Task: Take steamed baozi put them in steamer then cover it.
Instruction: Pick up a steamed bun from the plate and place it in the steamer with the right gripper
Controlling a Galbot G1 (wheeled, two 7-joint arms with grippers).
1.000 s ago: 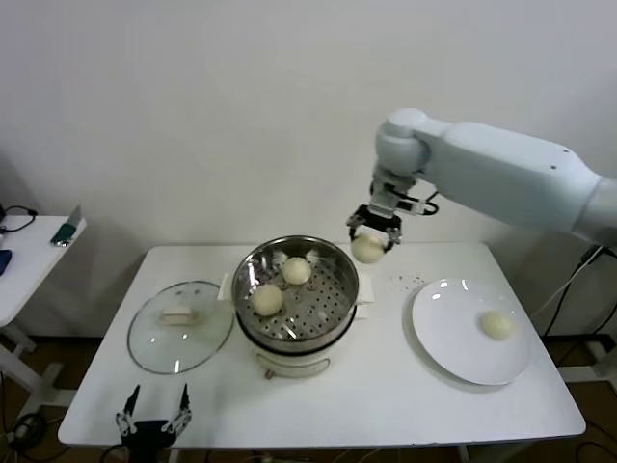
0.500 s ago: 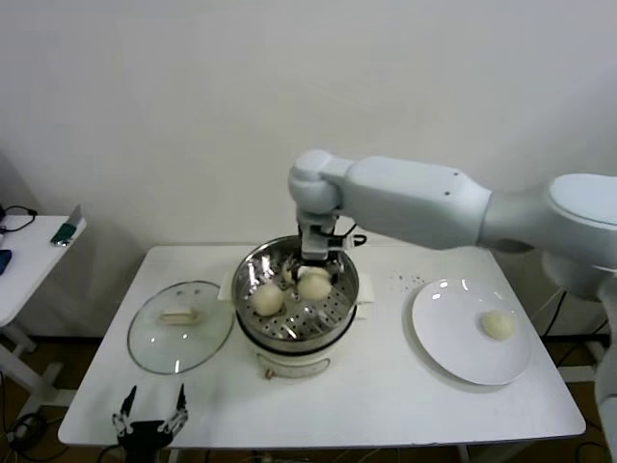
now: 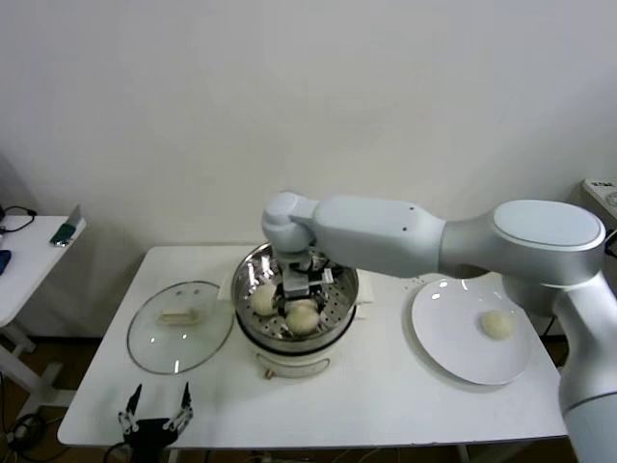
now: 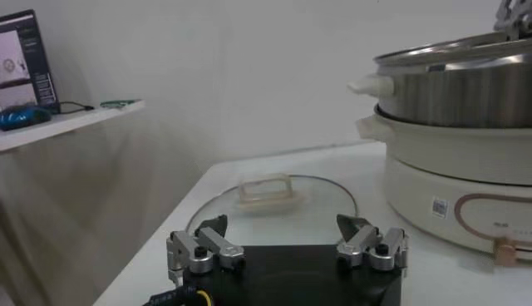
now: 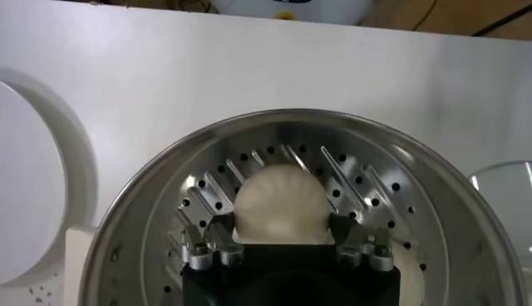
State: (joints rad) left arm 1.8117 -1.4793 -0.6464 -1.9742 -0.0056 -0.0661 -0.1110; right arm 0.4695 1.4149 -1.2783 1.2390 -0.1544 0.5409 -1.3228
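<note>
A: Baozi (image 5: 278, 202) sitting mid-frame on the steamer (image 3: 339, 304) floor, bracketed by the right gripper (image 5: 283, 247), jaws parted around it, barely pinching if at all.

B: Looks soft, light, dentable. Best held gently across the sides. Left gripper (image 4: 288, 249) parked lower left, spread wide.

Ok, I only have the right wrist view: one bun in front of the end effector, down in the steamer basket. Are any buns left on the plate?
Observer: Yes, one baozi sits on the plate, to the right of the steamer.
Operator: And where is the handle of the cover?
Observer: The cover lies flat on the table to the left of the steamer, with its handle on top.
Operator: And the left arm?
Observer: The left end effector is open, low at the near table edge in front of the cover, holding nothing.
</note>
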